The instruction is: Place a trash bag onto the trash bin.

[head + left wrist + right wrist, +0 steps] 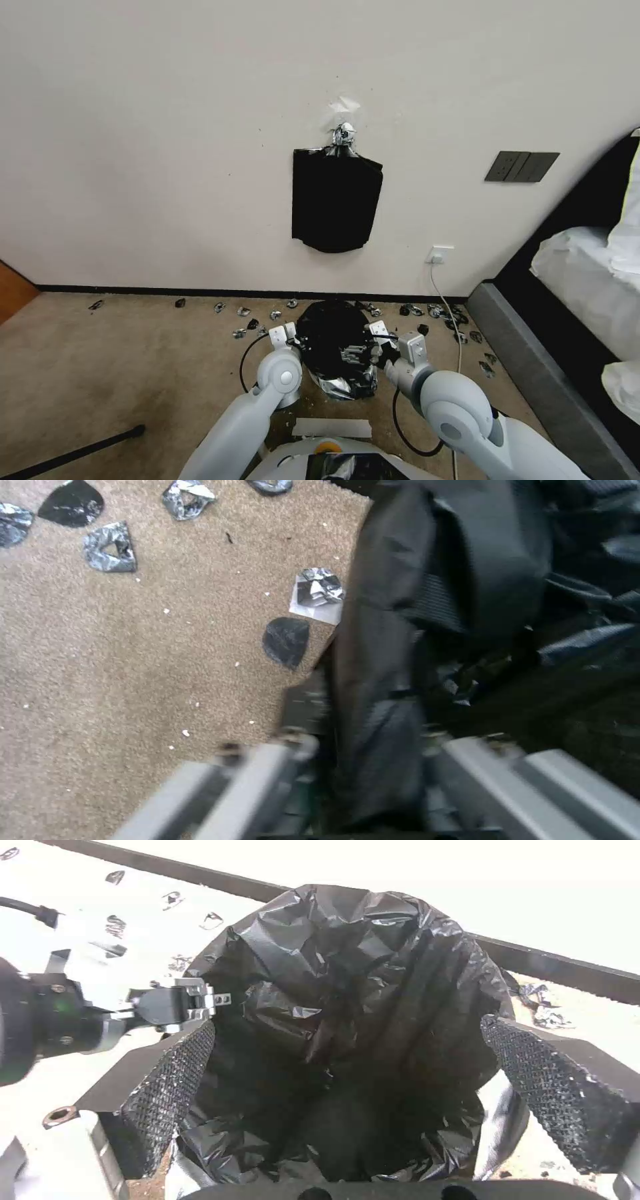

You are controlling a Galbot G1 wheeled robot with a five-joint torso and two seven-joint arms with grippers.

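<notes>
Black plastic: the trash bag (333, 343) sits on the carpet near the wall, its mouth open and draped over what I take to be the trash bin, whose walls are hidden under the film.
Left gripper (291, 335): at the bag's left edge, fingers (280, 760) opening around a fold of the bag.
Right gripper (347, 1080): at the bag's right side, fingers (167, 1090) apart and straddling the open mouth, holding nothing.
Step in hand: seating the rim, in my judgement; pull the film outward and down evenly on both sides, gently, since it is thin and will tear or slip.
Floor: beige carpet (120, 360) littered with torn plastic scraps (110, 547).
Room: pale wall with a clipped bag stack (337, 200), a socket, and a bed (580, 280) to the right.
</notes>
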